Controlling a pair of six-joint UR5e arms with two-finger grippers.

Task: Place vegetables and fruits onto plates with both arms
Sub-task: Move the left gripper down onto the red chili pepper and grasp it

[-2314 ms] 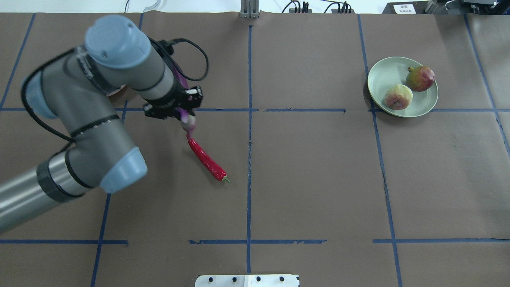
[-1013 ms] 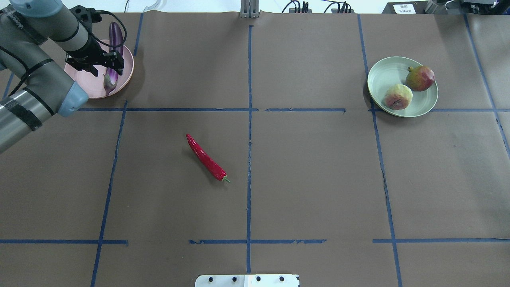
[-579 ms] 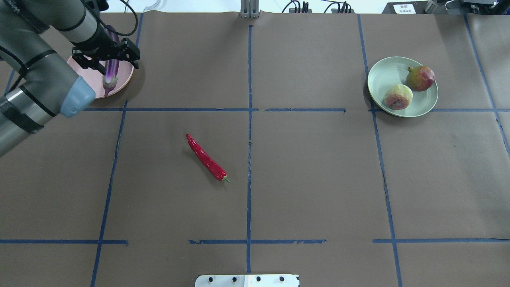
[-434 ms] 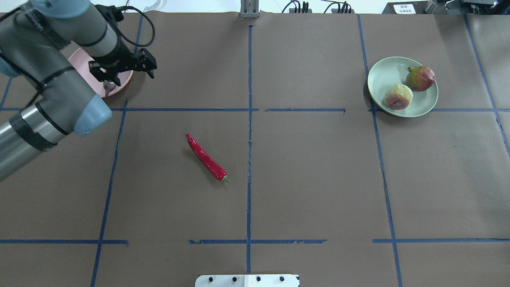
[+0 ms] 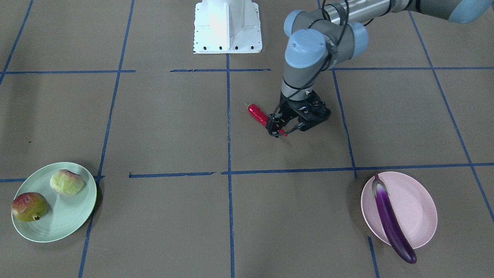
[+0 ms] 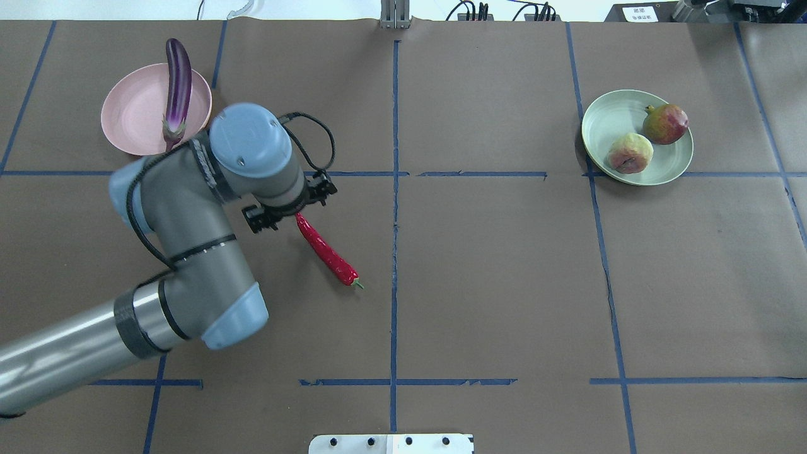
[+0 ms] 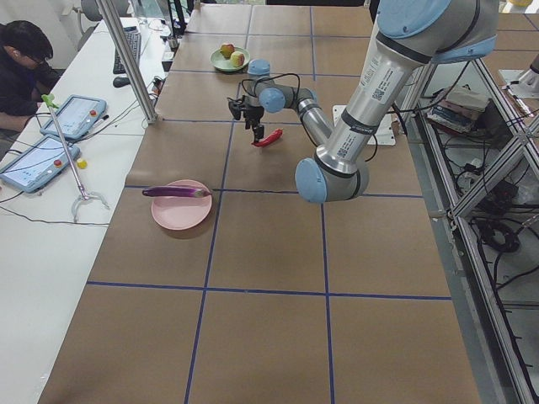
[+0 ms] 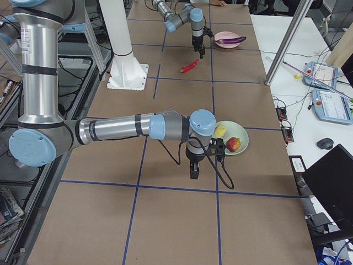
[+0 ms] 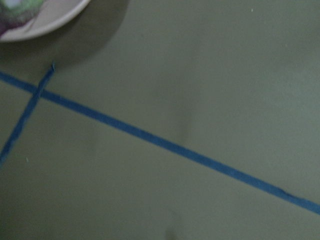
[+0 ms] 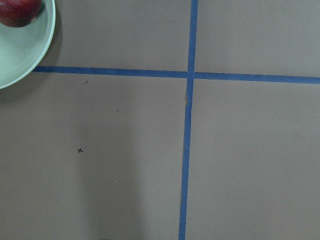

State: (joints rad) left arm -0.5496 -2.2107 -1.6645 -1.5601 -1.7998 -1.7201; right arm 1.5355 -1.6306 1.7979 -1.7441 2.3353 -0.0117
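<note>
The purple eggplant (image 6: 178,82) lies on the pink plate (image 6: 135,113), one end past the rim (image 5: 391,222). The red chili (image 6: 328,255) lies on the table paper near the middle. My left gripper (image 6: 291,209) is open and low over the chili's thin far end, a finger on each side (image 5: 285,128). The pale green fruit (image 6: 630,153) and the red mottled fruit (image 6: 666,124) sit on the mint green plate (image 6: 615,116). My right gripper (image 8: 194,171) shows only in the exterior right view, beside the green plate; I cannot tell whether it is open or shut.
The white base block (image 5: 227,27) stands at the robot's edge of the table. Blue tape lines cross the brown paper. An operator (image 7: 21,67) sits with tablets at the side table. A metal post (image 8: 118,33) stands near the base.
My left gripper carried the eggplant to the pink plate, let it go there, then swung back and came down over the chili's far end. The fruits and the chili have not moved.
</note>
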